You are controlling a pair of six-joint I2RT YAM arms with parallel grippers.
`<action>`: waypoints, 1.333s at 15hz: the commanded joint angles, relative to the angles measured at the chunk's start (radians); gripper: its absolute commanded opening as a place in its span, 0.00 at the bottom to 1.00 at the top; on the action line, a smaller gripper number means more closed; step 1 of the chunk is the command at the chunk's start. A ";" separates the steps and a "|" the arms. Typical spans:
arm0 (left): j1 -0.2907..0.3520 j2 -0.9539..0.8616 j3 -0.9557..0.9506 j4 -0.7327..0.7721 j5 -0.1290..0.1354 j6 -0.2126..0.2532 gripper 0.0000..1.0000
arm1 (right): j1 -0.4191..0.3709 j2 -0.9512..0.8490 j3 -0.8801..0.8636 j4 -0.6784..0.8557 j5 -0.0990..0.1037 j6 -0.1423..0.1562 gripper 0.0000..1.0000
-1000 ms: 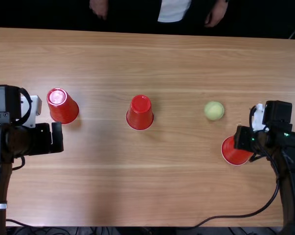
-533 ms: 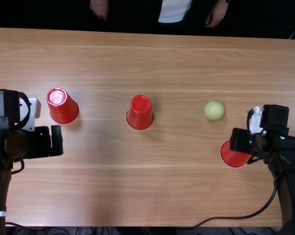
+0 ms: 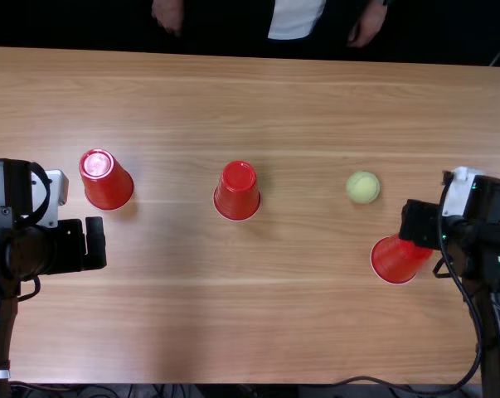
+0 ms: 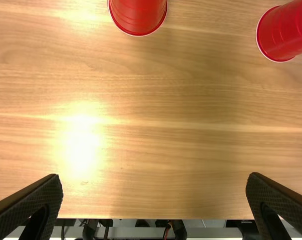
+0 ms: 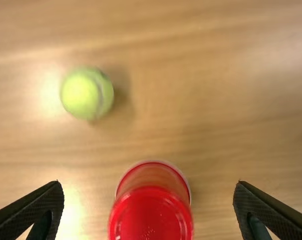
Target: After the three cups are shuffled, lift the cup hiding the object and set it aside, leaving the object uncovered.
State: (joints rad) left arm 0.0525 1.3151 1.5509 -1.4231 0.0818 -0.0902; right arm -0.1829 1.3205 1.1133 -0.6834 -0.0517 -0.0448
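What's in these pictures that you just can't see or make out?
- Under the left cup and middle cup: their walls hide any contents.
- The right cup: in the top view the right arm covers one side; in the right wrist view the edge cuts it off, so whether it stands flat is unclear.
- Left wrist view: the edge cuts off both cups there.

Glossy plastic cups (image 3: 237, 192), fuzzy ball (image 3: 363, 187), smooth wooden table (image 3: 233, 99).
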 commanded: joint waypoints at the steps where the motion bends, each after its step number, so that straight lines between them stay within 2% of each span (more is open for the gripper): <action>1: 0.004 -0.030 -0.012 -0.002 -0.005 0.004 1.00 | 0.030 -0.007 0.063 -0.012 0.004 0.001 1.00; 3: 0.004 -0.040 -0.011 0.000 -0.005 0.004 1.00 | 0.095 -0.007 0.115 -0.041 0.004 0.014 1.00; 8: -0.005 -0.056 -0.011 -0.005 -0.003 0.004 1.00 | 0.234 -0.007 0.137 -0.131 0.004 0.017 1.00; 14: -0.011 -0.132 -0.028 -0.031 -0.003 0.002 1.00 | 0.257 -0.133 0.118 -0.236 0.002 0.017 1.00; 17: -0.011 -0.211 -0.080 -0.024 -0.001 0.002 1.00 | 0.257 -0.254 0.094 -0.269 0.004 0.019 1.00; 20: -0.011 -0.352 -0.206 -0.009 0.014 0.004 1.00 | 0.255 -0.425 -0.003 -0.268 0.011 0.021 1.00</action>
State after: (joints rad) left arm 0.0521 0.9848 1.3632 -1.4368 0.0853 -0.0902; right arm 0.0589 0.9165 1.1313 -0.9504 -0.0513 -0.0277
